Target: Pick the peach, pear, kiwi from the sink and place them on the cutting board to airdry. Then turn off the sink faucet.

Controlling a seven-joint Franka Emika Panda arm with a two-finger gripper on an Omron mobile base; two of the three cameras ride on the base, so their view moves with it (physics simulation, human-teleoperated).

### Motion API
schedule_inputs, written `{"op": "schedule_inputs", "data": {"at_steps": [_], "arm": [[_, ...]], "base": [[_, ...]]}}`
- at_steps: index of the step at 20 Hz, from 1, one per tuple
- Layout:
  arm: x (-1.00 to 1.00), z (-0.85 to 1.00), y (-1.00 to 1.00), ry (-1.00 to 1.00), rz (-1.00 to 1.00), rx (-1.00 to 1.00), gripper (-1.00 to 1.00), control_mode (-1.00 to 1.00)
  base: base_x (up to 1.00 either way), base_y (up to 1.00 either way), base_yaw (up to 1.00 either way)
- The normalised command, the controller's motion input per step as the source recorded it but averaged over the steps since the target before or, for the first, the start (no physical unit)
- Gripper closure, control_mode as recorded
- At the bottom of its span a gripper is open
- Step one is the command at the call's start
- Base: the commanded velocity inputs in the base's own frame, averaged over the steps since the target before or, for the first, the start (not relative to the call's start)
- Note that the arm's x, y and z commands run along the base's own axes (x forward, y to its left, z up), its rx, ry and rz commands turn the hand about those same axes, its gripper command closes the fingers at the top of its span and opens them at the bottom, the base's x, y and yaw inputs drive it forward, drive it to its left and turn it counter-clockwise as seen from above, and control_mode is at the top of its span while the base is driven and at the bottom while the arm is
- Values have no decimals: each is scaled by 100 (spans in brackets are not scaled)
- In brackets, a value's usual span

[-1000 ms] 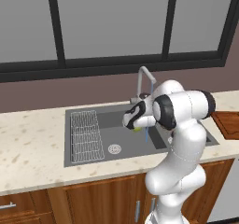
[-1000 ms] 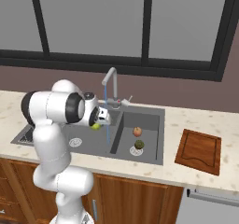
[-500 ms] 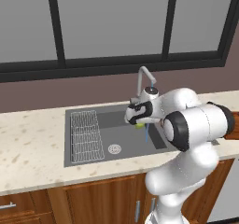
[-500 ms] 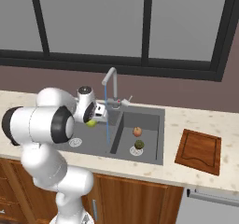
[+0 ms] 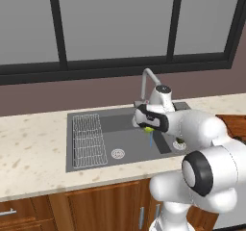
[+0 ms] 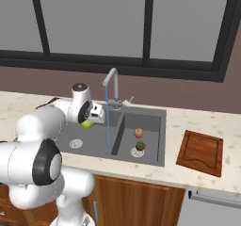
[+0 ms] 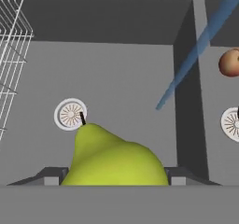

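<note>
So the dark grey double-basin sink (image 6: pixel 160 119) has the reddish-orange peach (image 6: pixel 138 133) and dark brownish-green kiwi (image 6: pixel 140 146) in its right basin, well off from the fingers. The two-finger gripper (image 6: pixel 90 120) is pinching the yellow-green pear (image 7: pixel 114 158) above the left basin floor, open grey room all around, blue water stream (image 7: pixel 196 50) near.

1. One pear (image 7: pixel 114 160), one peach (image 6: pixel 138 133) and one kiwi (image 6: pixel 140 146): three fruits in all.
2. One sink (image 6: pixel 150 157) with two basins, two round drains and one wire rack (image 5: pixel 88 139).
3. One sink faucet (image 6: pixel 111 86).
4. One cutting board (image 6: pixel 201 152) right of the sink.
</note>
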Motion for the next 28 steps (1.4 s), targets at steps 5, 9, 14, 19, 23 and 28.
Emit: {"op": "schedule_inputs", "data": {"at_steps": [5,9,14,19,23,28], "arm": [[-78,41,-10,0,0,0,100,-100],[-76,54,-11,0,0,0,100,-100],[-61,65,-10,0,0,0,100,-100],[-47,60,-17,0,-2,0,100,-100],[-31,59,-21,-2,-8,-2,100,-100],[-32,60,-29,0,-12,0,100,-100]], "base": [[0,0,0],[0,0,0],[0,0,0],[0,0,0],[0,0,0],[0,0,0]]}}
